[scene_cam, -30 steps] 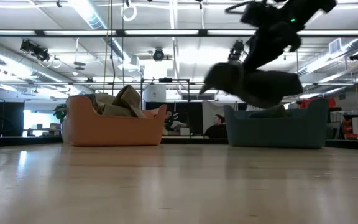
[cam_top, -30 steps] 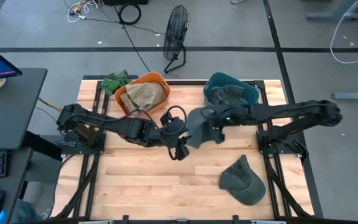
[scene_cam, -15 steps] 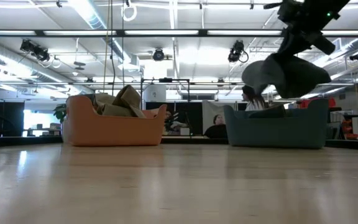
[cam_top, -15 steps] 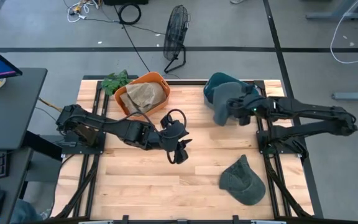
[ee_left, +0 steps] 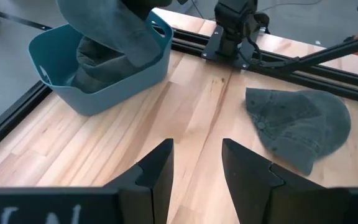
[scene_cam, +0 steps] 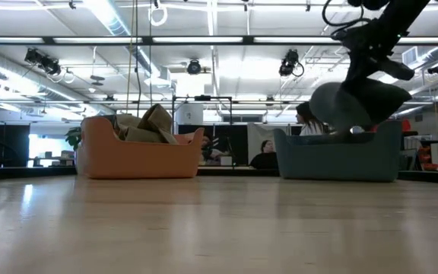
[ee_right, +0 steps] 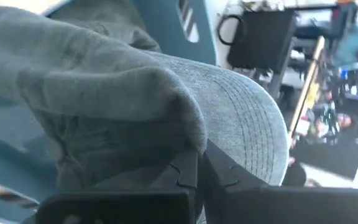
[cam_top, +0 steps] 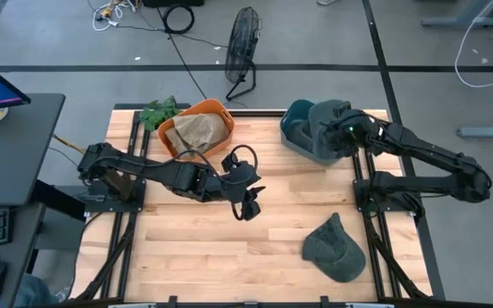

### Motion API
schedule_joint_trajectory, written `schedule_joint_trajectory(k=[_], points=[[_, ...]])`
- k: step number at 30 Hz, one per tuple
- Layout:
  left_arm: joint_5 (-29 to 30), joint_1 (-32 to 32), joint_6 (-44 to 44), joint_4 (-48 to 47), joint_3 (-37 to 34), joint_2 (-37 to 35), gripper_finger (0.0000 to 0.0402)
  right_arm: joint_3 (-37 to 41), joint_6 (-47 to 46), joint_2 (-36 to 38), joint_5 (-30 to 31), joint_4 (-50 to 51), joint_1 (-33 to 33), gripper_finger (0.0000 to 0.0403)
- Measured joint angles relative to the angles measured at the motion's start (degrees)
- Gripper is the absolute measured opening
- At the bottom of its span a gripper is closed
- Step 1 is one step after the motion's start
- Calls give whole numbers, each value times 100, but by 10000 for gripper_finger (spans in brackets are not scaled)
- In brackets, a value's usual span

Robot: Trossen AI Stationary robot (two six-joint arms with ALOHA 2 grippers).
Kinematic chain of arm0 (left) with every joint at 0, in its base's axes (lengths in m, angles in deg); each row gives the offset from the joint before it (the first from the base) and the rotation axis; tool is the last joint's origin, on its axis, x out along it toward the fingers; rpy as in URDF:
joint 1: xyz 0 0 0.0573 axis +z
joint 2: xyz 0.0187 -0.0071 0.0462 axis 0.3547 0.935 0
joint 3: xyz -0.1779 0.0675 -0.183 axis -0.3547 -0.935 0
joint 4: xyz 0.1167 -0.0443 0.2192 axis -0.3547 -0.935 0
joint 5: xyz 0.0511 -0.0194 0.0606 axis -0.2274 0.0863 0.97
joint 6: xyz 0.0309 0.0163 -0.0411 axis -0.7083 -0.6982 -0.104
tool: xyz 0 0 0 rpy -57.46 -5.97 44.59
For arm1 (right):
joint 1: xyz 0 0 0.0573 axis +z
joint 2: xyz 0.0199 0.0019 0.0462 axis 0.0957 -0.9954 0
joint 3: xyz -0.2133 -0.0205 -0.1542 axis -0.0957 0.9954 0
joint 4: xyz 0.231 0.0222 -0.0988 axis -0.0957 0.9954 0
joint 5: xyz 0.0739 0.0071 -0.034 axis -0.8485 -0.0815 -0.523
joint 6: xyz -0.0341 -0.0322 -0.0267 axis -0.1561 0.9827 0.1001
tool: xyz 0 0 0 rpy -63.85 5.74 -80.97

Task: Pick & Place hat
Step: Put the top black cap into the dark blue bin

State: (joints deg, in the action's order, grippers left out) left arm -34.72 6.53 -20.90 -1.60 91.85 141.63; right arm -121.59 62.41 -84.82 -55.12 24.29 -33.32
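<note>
A grey hat point(cam_top: 325, 137) is held clamped by the right gripper point(cam_top: 347, 135) over the blue bin point(cam_top: 291, 128); the left gripper point(cam_top: 248, 203), fingers apart, is kept above mid-desk point(cam_top: 195, 248)

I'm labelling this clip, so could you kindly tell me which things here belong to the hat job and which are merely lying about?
Job:
grey hat in right gripper
blue bin
green hat on table
left gripper, waiting mid-table

Lying about:
orange bin
plant
fan

Dark jointed arms point(cam_top: 144, 171), looped cables point(cam_top: 245, 157)
</note>
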Motion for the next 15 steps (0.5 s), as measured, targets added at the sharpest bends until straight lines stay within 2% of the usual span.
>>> schedule_joint_trajectory(k=[6,11,13,15], points=[[-1,59,1,6,0,0,139,0,194,-285,-862,-3,-638,1],[0,64,1,7,0,0,139,-2,267,-645,-1619,33,-867,1],[0,64,3,7,0,0,139,-2,445,-833,-1725,44,-910,1],[-1,64,3,7,0,0,139,-4,492,-1041,-1582,5,-947,1]])
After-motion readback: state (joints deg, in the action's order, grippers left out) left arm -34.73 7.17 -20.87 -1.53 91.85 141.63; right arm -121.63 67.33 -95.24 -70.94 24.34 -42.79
